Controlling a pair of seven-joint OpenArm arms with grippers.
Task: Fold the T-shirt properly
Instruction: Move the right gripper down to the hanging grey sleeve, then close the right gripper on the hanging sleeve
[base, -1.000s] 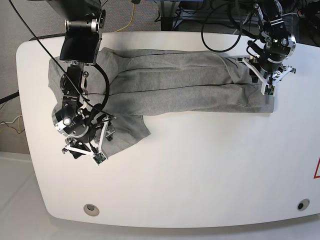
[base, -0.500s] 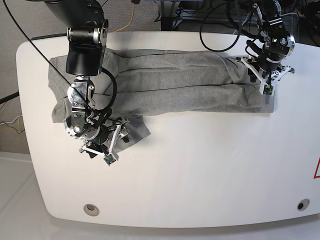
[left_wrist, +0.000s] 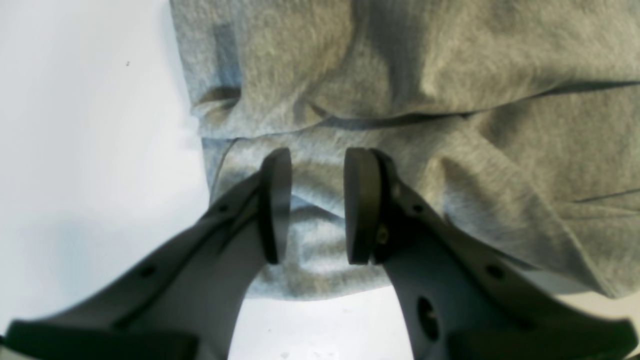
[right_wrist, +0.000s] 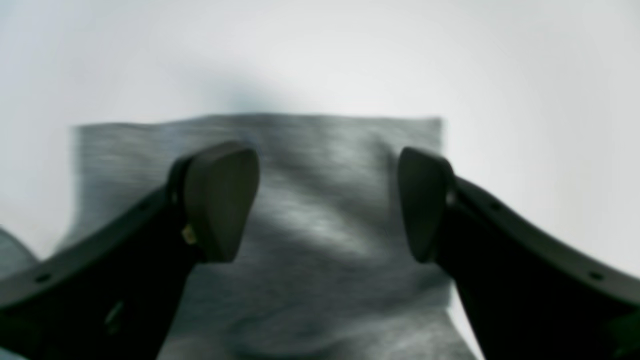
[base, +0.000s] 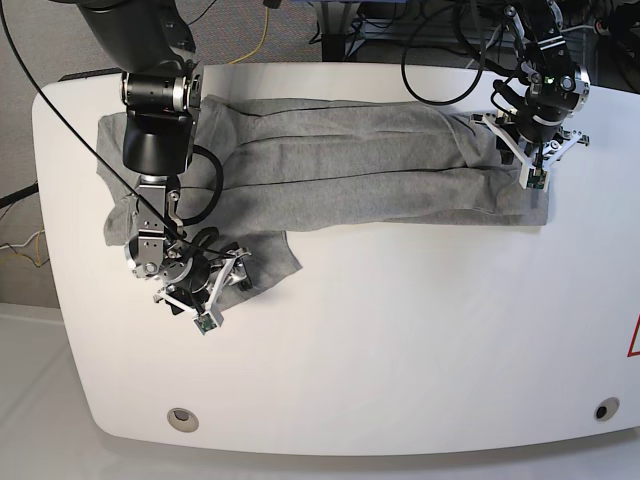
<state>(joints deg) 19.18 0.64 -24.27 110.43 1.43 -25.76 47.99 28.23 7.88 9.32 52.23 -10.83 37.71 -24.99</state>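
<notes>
One grey T-shirt (base: 350, 165) lies along the far side of the white table (base: 420, 340). Two grippers: at left, the right gripper (base: 210, 300), jaws spread over a sleeve; at right, the left gripper (base: 535, 170), jaws narrowly parted over fabric, holding nothing.

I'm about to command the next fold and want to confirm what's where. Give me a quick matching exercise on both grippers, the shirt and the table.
Things:
1. left gripper
2. right gripper
3. T-shirt
4. table

States:
A. white, with rounded corners
B. jaws wide apart above a grey cloth flap on the shirt's near side
C. jaws only narrowly apart over the shirt's end
D. grey, lying in a long band along the table's far side

Pairs: 1-C, 2-B, 3-D, 4-A
</notes>
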